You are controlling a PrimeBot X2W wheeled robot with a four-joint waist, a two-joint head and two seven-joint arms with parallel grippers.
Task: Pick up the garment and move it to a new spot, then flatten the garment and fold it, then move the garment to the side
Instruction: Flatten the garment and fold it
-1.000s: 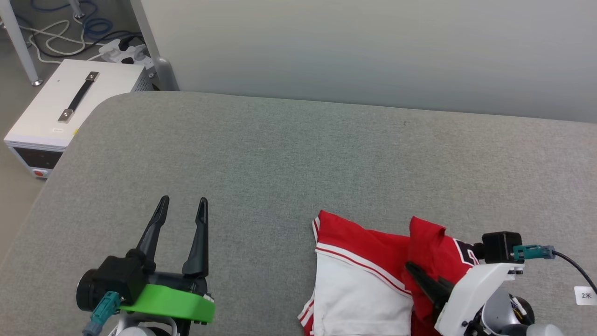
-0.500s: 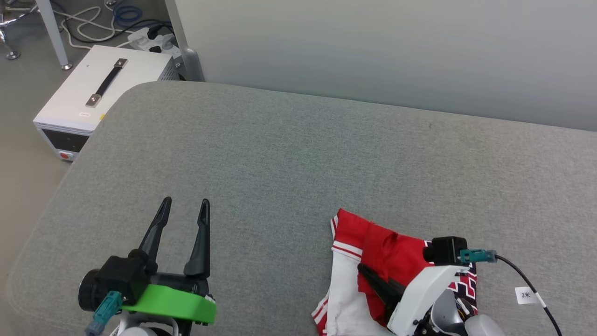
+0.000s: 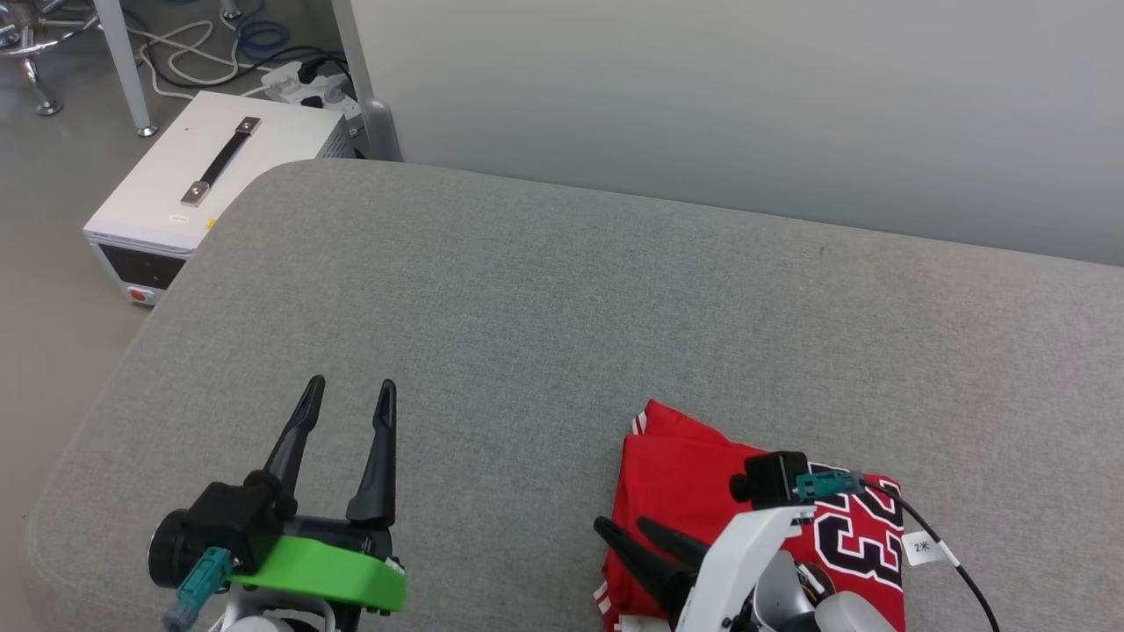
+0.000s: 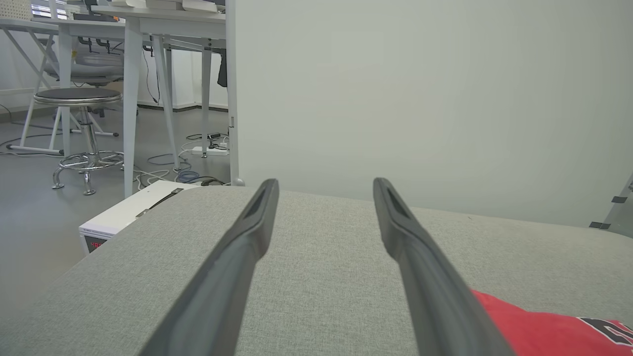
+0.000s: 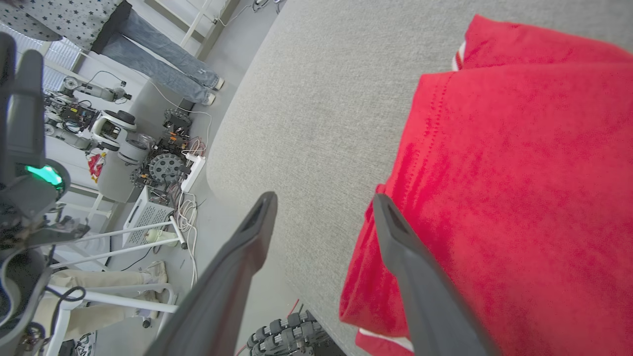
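Note:
The garment (image 3: pixel 694 474) lies folded on the grey padded table (image 3: pixel 562 307) at the near right, red with a black "23" print facing up on its right part. My right gripper (image 3: pixel 625 525) hovers open over the garment's near left edge, nothing between its fingers. In the right wrist view the right gripper (image 5: pixel 324 198) straddles the red garment's (image 5: pixel 519 173) edge, one finger (image 5: pixel 425 277) over the cloth and one over the table. My left gripper (image 3: pixel 351 384) stands open and empty at the near left, well apart from the garment. The left wrist view shows the left gripper (image 4: pixel 325 183) above bare table, with the garment (image 4: pixel 544 331) at lower right.
A white box with a black handle (image 3: pixel 219 175) stands on the floor past the table's far left corner, with cables behind it. A pale wall panel (image 3: pixel 702 105) runs along the table's far edge. A person's legs (image 5: pixel 163 64) and equipment stand off the table's near side.
My right gripper has opened and let go of the red cloth. The flap it carried now lies flat over the white sleeve. The head camera has shifted; the left gripper stayed put.

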